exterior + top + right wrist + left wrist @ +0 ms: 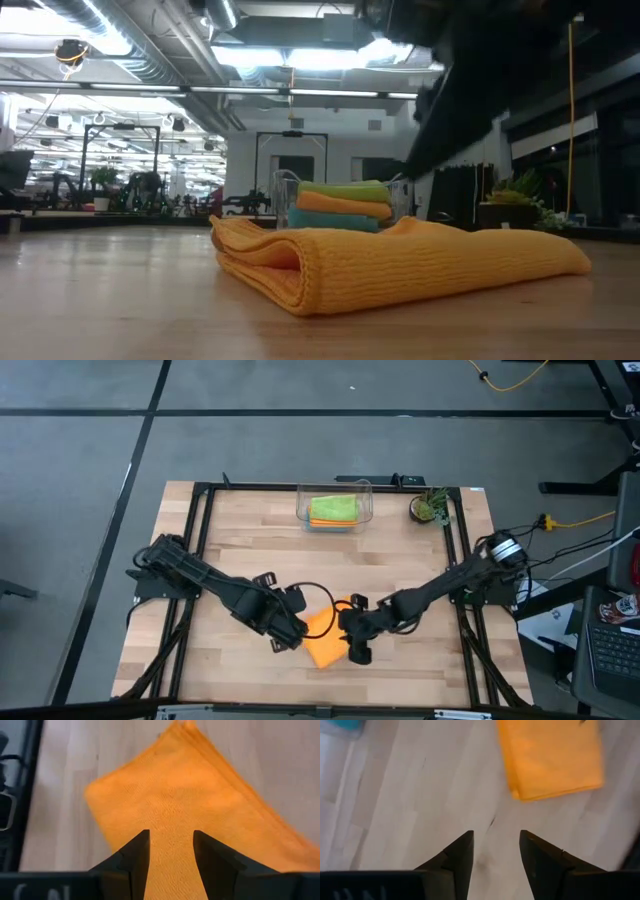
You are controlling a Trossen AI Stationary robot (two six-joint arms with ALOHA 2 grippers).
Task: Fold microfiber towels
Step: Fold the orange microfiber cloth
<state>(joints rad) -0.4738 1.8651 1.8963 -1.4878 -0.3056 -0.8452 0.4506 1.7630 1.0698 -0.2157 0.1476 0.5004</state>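
Left end effector (496, 852): fingers spread, nothing between them, hovering over bare desk (240, 550) just beside the folded orange towel (324, 634). Right end effector (170, 851): fingers spread, gripping nothing, poised directly above the orange towel on its opposite side. Orange towel lies folded in layers, flat on the desk, between the two end effectors. Well apart from the orange towel, a clear plastic bin (361, 494) holds a stack: lime green towel (345, 189) on top, second orange towel (340, 205) under it, teal blue towel (330, 221) lowest. Small potted plant (430, 507) stands beside the bin.
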